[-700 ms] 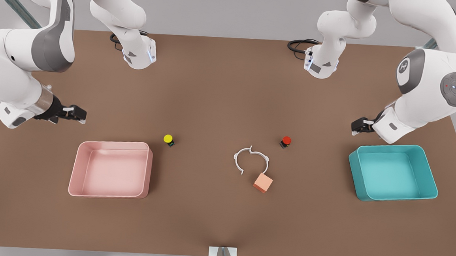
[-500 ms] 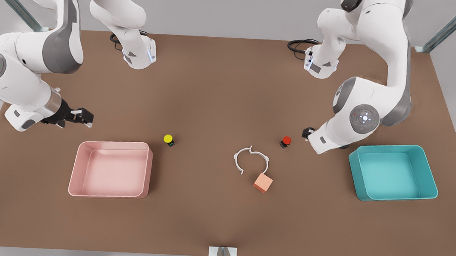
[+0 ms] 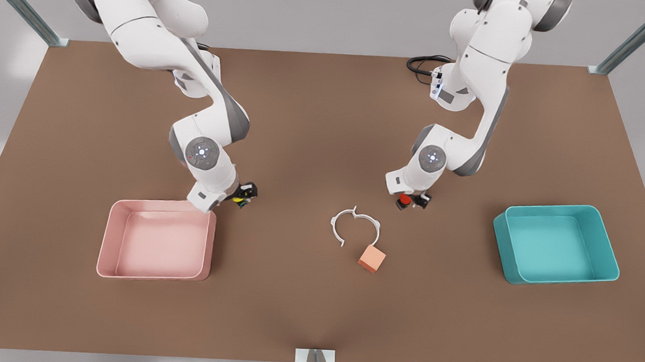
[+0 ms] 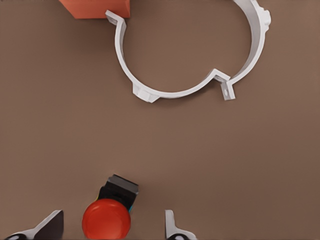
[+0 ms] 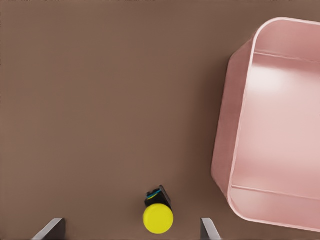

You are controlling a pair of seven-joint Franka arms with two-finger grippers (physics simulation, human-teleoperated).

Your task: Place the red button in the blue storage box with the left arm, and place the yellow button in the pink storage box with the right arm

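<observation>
Left wrist view: open left gripper [image 4: 110, 227] straddles the red button [image 4: 106, 219]; right wrist view: open right gripper [image 5: 132, 230] likewise straddles the yellow button [image 5: 158, 218].

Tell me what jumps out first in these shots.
Both arms are down over the small buttons: the left gripper is open around the red button, and the right gripper is open around the yellow button. The pink tray and blue tray flank them.
</observation>
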